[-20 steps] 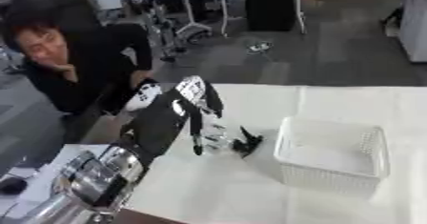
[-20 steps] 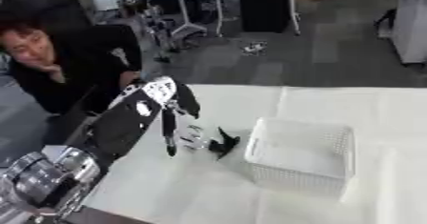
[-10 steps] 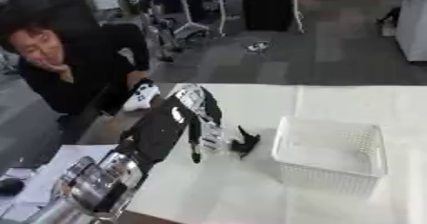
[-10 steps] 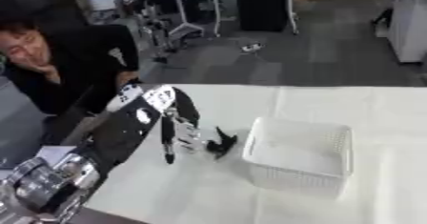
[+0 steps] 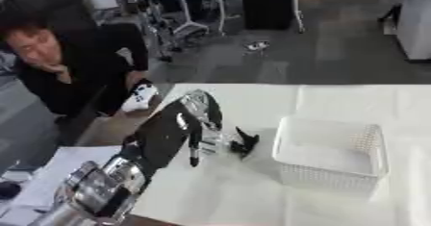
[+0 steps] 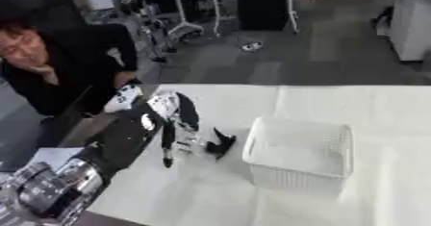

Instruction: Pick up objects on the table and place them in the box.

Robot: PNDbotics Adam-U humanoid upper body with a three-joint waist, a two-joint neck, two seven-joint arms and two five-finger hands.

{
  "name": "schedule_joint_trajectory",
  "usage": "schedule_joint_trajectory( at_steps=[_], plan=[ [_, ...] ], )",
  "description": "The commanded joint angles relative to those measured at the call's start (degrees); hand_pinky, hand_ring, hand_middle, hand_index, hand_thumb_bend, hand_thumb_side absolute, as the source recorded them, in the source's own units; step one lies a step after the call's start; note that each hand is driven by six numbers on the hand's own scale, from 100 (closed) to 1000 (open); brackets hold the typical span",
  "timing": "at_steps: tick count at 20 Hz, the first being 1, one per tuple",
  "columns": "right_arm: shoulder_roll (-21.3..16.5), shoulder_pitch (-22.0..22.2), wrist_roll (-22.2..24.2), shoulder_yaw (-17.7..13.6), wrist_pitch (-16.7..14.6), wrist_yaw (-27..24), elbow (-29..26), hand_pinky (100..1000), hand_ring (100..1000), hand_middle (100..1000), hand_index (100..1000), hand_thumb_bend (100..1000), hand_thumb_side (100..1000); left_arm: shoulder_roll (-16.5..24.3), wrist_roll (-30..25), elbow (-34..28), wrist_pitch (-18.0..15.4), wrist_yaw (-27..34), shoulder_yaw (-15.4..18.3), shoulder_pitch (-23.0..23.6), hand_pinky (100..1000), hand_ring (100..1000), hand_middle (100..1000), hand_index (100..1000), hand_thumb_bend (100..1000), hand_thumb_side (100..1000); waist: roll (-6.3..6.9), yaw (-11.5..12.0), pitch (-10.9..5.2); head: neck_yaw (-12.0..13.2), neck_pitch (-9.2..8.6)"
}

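A white-covered table (image 5: pixel 252 201) is spread beneath the robot's left hand (image 5: pixel 200 124), which is reached in from the lower left on a black arm with silver joints (image 5: pixel 97 191). To the right of that hand, set apart from it on the cloth, a white perforated plastic basket (image 5: pixel 330 153) is seen standing upright; whether anything lies in it cannot be told. The left hand is held over the table with its fingers (image 5: pixel 195 150) hanging downward and only slightly bent; it cannot be told whether anything is pinched in them. Just beside the hand, between it and the basket, a small black angular object (image 5: pixel 244 141) is seen on the table, near the basket's left wall but outside it. Between the fingers and that black object, a small pale, glinting thing (image 5: pixel 212 142) is made out, too blurred for its nature to be told, and whether it is touched by the fingers cannot be decided. The right hand is shown in neither view.
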Motion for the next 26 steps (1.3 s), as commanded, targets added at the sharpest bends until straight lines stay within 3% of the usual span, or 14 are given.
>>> schedule_joint_trajectory(
  at_steps=[1, 5, 8, 9, 11, 13, 14, 16, 18, 19, 21, 23, 24, 26],
  plan=[
    [0.1, -1.2, 0.1, 0.2, -0.2, -0.2, -0.7, 458, 535, 583, 854, 292, 1000, 0.9, 0.8, 0.0, 1.1, -1.8, 0.4, -0.3, 961, 821, 879, 986, 834, 797, -0.16, 0.0, -0.75, 0.8, -0.15],
    [0.3, -1.3, 0.0, 0.2, -0.3, -0.2, -0.7, 458, 535, 583, 854, 291, 1000, 0.5, 4.0, -0.2, 2.7, -2.7, 0.6, 1.1, 739, 669, 745, 903, 755, 720, -0.26, -0.2, -0.67, 1.1, -0.35],
    [0.4, -1.4, 0.0, 0.2, -0.3, -0.2, -0.7, 458, 535, 583, 854, 290, 1000, 0.3, 10.5, -1.0, 5.0, -3.4, 0.5, 2.3, 546, 500, 569, 736, 622, 651, -0.31, -0.4, -0.61, 1.1, -0.43],
    [0.4, -1.5, 0.0, 0.2, -0.3, -0.2, -0.7, 458, 535, 583, 854, 290, 1000, 0.2, 13.3, -1.1, 5.8, -3.6, 0.5, 2.8, 535, 490, 555, 717, 628, 656, -0.33, -0.4, -0.59, 1.1, -0.46],
    [0.4, -1.5, 0.0, 0.1, -0.3, -0.2, -0.7, 458, 535, 583, 854, 291, 1000, 0.2, 17.0, -0.3, 6.6, -4.6, 0.5, 3.4, 614, 556, 589, 720, 636, 683, -0.37, -0.4, -0.55, 1.0, -0.55],
    [0.4, -1.5, 0.0, 0.1, -0.3, -0.2, -0.7, 458, 535, 583, 854, 292, 1000, 0.1, 19.3, 0.4, 7.0, -5.8, 0.7, 3.6, 590, 534, 559, 677, 633, 682, -0.41, -0.4, -0.55, 1.0, -0.55],
    [0.4, -1.5, 0.0, 0.1, -0.3, -0.2, -0.7, 458, 535, 583, 854, 292, 1000, 0.1, 20.0, 0.7, 7.1, -6.3, 0.9, 3.6, 670, 609, 608, 723, 661, 704, -0.42, -0.4, -0.56, 1.0, -0.55],
    [0.4, -1.5, 0.0, 0.1, -0.3, -0.2, -0.7, 458, 535, 583, 854, 291, 1000, 0.1, 20.6, 1.4, 7.4, -6.9, 1.2, 3.5, 716, 658, 650, 752, 674, 717, -0.43, -0.3, -0.59, 1.0, -0.57],
    [0.4, -1.5, 0.0, 0.1, -0.3, -0.2, -0.7, 458, 535, 583, 854, 290, 1000, 0.1, 20.6, 1.8, 7.5, -7.2, 1.6, 3.4, 682, 623, 619, 690, 614, 696, -0.41, -0.3, -0.62, 1.0, -0.60],
    [0.4, -1.5, 0.0, 0.1, -0.3, -0.2, -0.7, 458, 535, 583, 854, 289, 1000, 0.0, 21.0, 1.8, 7.7, -7.0, 1.8, 3.5, 622, 575, 570, 597, 523, 680, -0.40, -0.3, -0.63, 1.0, -0.62],
    [0.5, -1.6, -0.1, 0.1, -0.3, -0.2, -0.7, 459, 535, 583, 854, 288, 1000, -0.2, 22.9, 1.6, 8.6, -5.7, 2.2, 3.7, 444, 441, 432, 386, 100, 617, -0.39, -0.4, -0.63, 1.0, -0.64],
    [0.6, -1.6, -0.1, 0.1, -0.3, -0.2, -0.7, 459, 535, 583, 854, 287, 1000, -0.3, 25.1, 2.0, 9.8, -3.5, 2.6, 4.2, 286, 302, 268, 237, 100, 605, -0.38, -0.5, -0.61, 0.9, -0.64],
    [0.6, -1.6, -0.2, 0.1, -0.3, -0.2, -0.7, 459, 535, 583, 854, 287, 1000, -0.3, 26.0, 2.2, 10.1, -2.5, 2.7, 4.4, 194, 218, 175, 198, 100, 616, -0.37, -0.5, -0.60, 0.9, -0.60],
    [0.6, -1.7, -0.2, 0.1, -0.3, -0.2, -0.7, 459, 535, 583, 854, 287, 1000, -0.3, 27.6, 2.8, 10.0, -0.4, 2.8, 4.7, 100, 132, 100, 183, 100, 572, -0.38, -0.5, -0.58, 0.9, -0.52]
  ],
)
